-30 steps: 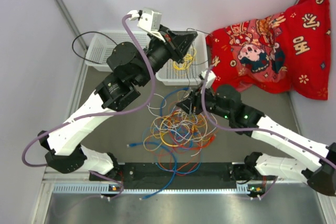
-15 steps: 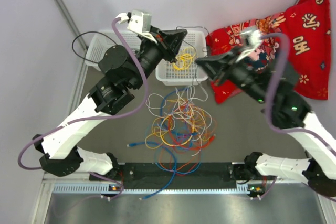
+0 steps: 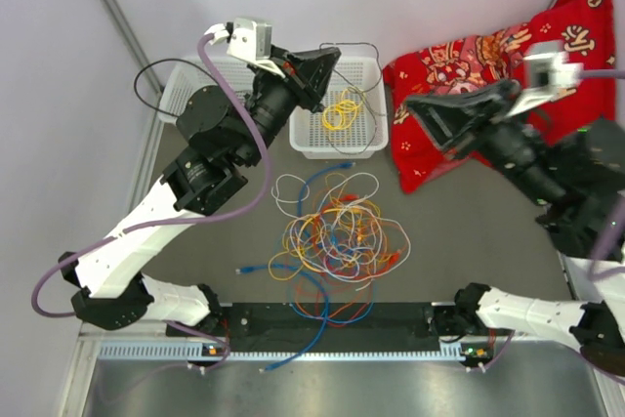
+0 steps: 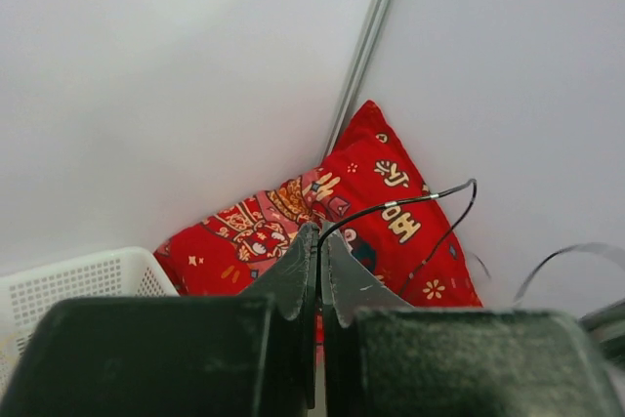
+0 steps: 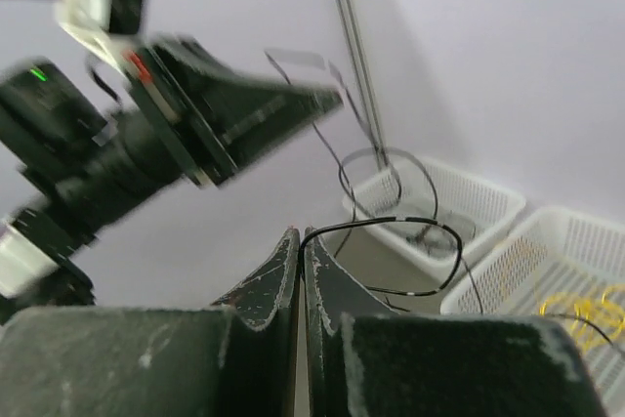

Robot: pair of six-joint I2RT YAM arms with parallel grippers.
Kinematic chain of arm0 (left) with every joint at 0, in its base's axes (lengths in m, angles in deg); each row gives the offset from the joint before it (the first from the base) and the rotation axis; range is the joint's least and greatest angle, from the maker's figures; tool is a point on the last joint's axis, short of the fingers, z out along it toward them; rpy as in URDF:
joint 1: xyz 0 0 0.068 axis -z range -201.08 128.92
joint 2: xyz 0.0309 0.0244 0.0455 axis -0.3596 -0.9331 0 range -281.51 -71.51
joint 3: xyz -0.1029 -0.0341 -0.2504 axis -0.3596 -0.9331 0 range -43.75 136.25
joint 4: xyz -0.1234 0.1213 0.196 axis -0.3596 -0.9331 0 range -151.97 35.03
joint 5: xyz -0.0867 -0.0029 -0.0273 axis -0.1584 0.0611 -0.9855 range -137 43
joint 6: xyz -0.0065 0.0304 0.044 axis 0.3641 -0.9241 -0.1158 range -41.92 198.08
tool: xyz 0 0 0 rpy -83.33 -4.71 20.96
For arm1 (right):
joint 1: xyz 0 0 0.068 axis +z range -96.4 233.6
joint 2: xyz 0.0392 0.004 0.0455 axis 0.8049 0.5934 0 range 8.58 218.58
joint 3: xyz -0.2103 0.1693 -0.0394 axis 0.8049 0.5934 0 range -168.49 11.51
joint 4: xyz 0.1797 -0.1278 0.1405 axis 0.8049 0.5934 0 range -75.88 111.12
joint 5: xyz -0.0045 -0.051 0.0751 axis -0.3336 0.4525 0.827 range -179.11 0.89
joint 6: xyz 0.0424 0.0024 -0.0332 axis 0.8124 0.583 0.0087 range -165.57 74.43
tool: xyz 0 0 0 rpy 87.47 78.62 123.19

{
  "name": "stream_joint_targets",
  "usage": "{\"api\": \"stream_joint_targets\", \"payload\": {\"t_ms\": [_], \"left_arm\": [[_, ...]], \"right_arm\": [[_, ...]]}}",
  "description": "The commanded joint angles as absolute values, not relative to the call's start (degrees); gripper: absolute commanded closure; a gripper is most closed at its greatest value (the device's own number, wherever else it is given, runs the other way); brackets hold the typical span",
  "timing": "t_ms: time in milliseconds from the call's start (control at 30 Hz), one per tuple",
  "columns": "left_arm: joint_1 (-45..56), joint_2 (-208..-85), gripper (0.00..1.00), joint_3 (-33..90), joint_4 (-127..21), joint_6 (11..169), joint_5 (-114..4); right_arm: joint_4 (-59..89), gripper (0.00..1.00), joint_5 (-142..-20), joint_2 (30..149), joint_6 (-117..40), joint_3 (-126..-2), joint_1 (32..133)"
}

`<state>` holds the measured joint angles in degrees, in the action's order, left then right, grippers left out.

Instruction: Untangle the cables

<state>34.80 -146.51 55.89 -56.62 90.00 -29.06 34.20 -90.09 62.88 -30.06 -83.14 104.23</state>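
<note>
A second earlier your right fingers (image 5: pixel 278 275) were half spread, low over the heap of cables (image 3: pixel 337 236). By this moment they had pressed together and the right arm had swung up and to the right, above the red cushion (image 3: pixel 488 56). Your left fingers (image 4: pixel 298 275) had moved only a little; they were also pressed together, high over the white basket (image 3: pixel 332 151). Both pairs were pinching the same thin black cable (image 4: pixel 420 198), which curved out from each tip into the air. I judged that this one cable was lifted out of the heap, so one strand was nearly separated. From the top view it was too thin to follow fully.

The other cables lay on the bench (image 3: pixel 449 222) between the arms, as loose crossed loops of orange, yellow, white and blue. A yellow cable (image 3: pixel 342 109) was already in the basket.
</note>
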Motion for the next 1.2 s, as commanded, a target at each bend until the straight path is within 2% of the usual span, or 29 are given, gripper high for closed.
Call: {"api": "stream_joint_targets", "payload": {"t_ms": [0, 200, 467, 700, 800, 1000, 1167], "left_arm": [[34.8, -146.6, 1.00, 57.3, -54.4, 88.4, -27.6], [34.7, -146.9, 1.00, 57.1, -57.6, 89.7, -30.1], [34.8, -140.7, 1.00, 46.6, -56.3, 90.0, -26.8], [34.7, -136.6, 1.00, 32.8, -52.3, 94.7, -34.9], [34.7, -133.8, 1.00, 28.7, -51.4, 94.3, -28.9], [30.7, -136.2, 1.00, 32.8, -57.7, 93.9, -17.1], [16.5, -141.5, 1.00, 39.2, -63.8, 102.6, -22.0]], "right_arm": [[34.5, 1.00, -90.8, 63.6, -27.9, -75.2, 104.8], [34.6, 1.00, -92.5, 65.1, -29.3, -73.8, 104.8], [34.4, 1.00, -94.6, 64.8, -29.7, -72.1, 104.8], [34.1, 1.00, -94.7, 65.2, -29.7, -73.2, 104.8], [34.7, 1.00, -96.5, 65.2, -30.5, -72.9, 104.8], [31.8, 1.00, -96.5, 72.8, -29.6, -74.7, 101.9], [28.0, 1.00, -92.1, 84.9, -27.0, -85.2, 97.5]]}}
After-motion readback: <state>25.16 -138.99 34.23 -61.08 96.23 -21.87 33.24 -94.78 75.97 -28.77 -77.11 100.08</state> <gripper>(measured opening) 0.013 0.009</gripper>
